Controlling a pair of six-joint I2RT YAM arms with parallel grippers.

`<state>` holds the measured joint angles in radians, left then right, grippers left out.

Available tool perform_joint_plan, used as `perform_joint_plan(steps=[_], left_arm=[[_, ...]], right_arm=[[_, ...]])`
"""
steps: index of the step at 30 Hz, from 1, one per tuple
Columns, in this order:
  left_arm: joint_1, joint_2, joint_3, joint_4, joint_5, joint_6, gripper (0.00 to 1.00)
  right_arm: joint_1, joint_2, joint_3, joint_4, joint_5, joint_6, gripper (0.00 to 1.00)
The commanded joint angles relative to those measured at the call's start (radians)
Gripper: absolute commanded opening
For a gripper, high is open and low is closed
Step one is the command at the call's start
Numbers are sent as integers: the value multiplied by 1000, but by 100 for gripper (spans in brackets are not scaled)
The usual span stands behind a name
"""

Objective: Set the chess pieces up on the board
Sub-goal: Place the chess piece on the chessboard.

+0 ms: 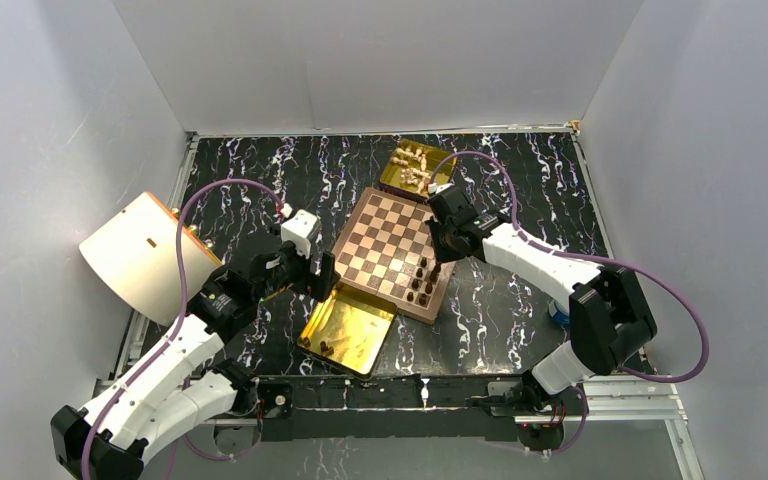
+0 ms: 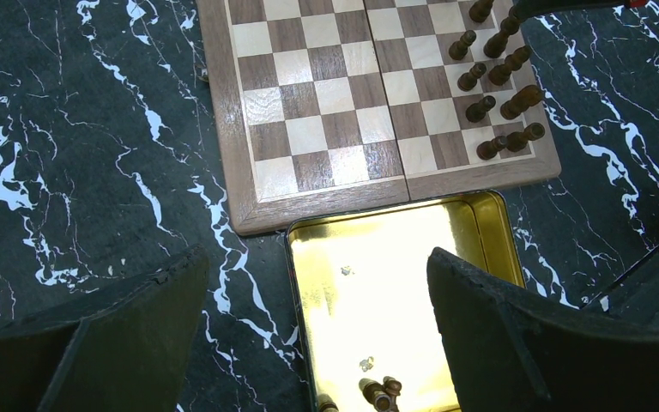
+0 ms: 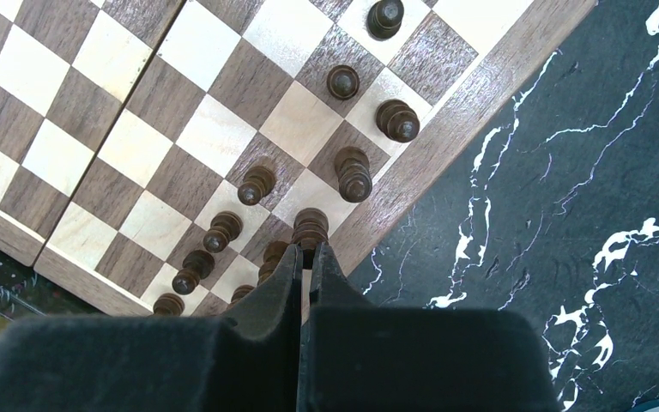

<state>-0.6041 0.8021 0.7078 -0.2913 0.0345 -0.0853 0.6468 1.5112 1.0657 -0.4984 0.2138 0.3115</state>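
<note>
At the right corner of the board [image 1: 385,240], where dark chess pieces [image 3: 353,174] are being ranked, the right gripper [image 3: 305,254] is being held closed on the top of one, while the left gripper [image 2: 317,262] is being held spread over the tray [image 2: 491,225], presumably to collect another.

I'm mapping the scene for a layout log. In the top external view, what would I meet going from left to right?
pale curved panel → left claw → the board → small blue object

Dark brown chess pieces [image 3: 353,174], cream-and-brown checked board [image 2: 309,129], gold tray [image 2: 377,275], seemingly cream pieces [image 1: 415,165] far off
</note>
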Motion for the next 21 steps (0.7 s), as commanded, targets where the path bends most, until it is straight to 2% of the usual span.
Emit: perform_joint_plan(steps=[1, 10, 15, 21], left_arm=[[1, -6, -3, 20, 15, 7, 94], [1, -6, -4, 20, 16, 10, 94], [1, -6, -4, 20, 16, 10, 94], [1, -6, -3, 20, 8, 3, 94]], right_arm=[[4, -35, -6, 38, 25, 12, 5], [4, -25, -6, 35, 27, 14, 6], [5, -22, -7, 39, 23, 20, 10], [5, -15, -3, 41, 19, 23, 11]])
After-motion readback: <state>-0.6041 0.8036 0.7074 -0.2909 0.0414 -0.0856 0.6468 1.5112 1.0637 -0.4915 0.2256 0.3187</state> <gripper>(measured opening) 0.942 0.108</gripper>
